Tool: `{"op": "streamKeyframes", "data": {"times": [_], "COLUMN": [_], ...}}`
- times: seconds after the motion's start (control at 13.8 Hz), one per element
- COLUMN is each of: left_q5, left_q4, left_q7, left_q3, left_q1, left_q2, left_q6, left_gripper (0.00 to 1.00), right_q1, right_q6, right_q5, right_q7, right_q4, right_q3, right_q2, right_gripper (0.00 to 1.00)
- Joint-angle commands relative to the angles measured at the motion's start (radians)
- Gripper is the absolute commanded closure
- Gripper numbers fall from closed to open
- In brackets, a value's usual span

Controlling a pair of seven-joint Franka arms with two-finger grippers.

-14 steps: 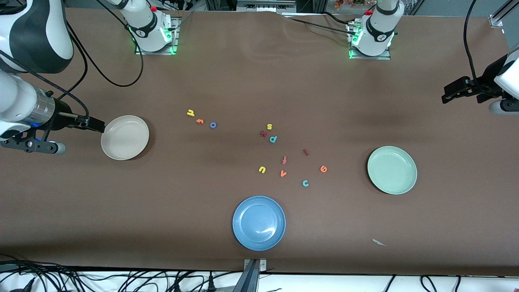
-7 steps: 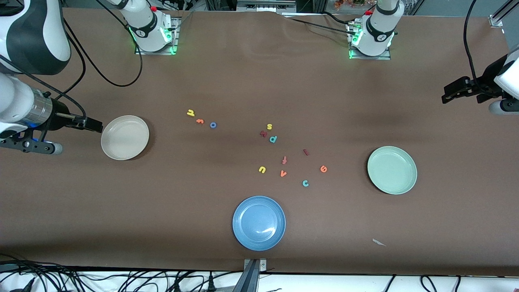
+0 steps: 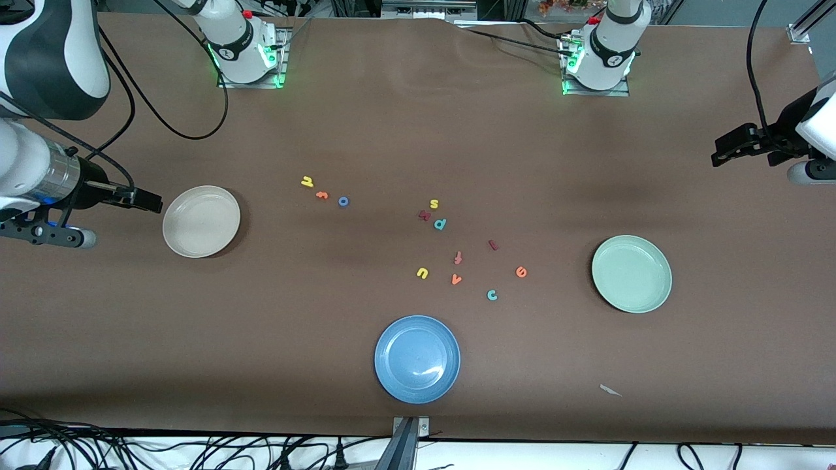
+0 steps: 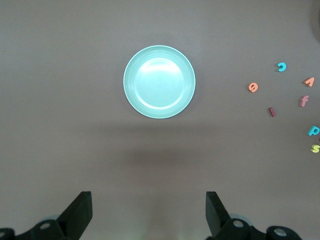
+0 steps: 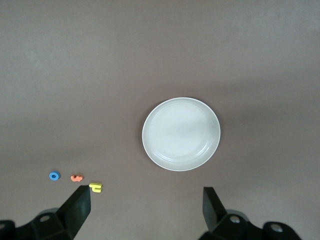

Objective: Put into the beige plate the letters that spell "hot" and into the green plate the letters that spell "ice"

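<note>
**Both arms parked high, all letters loose on the table**

I see the table (image 3: 418, 130) filling the front view. The right gripper (image 3: 147, 199) sits at the left edge of the frame, just beside the beige plate (image 3: 201, 221); the left gripper (image 3: 725, 151) hangs at the upper right edge. In each wrist view the fingers (image 4: 80, 212) stand spread wide with nothing between them, the right arm's fingers (image 5: 77, 210) likewise.

The green plate (image 3: 631, 273) lies at centre right, empty like the beige one; a blue plate (image 3: 417, 358) lies at lower centre.

The "hot" letters form a short row left of centre: yellow h (image 3: 307, 181), orange t (image 3: 321, 194), blue o (image 3: 343, 201). The "ice" letters lie right of centre: dark red i (image 3: 493, 245), orange e (image 3: 520, 271), teal c (image 3: 492, 295).

I judge these foam pieces very light, soft and low-lying; I would pinch each across its narrow edges, pressing gently, since they could skid or squash.
</note>
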Motion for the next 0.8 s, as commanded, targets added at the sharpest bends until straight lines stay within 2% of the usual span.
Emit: {"op": "streamKeyframes", "data": {"times": [0.0, 0.72], "left_q5": [0.012, 0.012], "left_q4": [-0.006, -0.008], "left_q7": [0.019, 0.019], "left_q3": [-0.002, -0.002], "left_q1": [-0.002, -0.002], "left_q2": [-0.005, -0.004], "left_q6": [0.010, 0.016], "left_gripper": [0.00, 0.00], "right_q1": [-0.001, 0.005], "right_q6": [0.004, 0.074], "right_q5": [0.001, 0.015], "right_q7": [0.007, 0.014], "right_q4": [-0.017, -0.023], "right_q3": [0.003, 0.008], "right_q2": [-0.021, -0.017], "right_gripper": [0.01, 0.01]}}
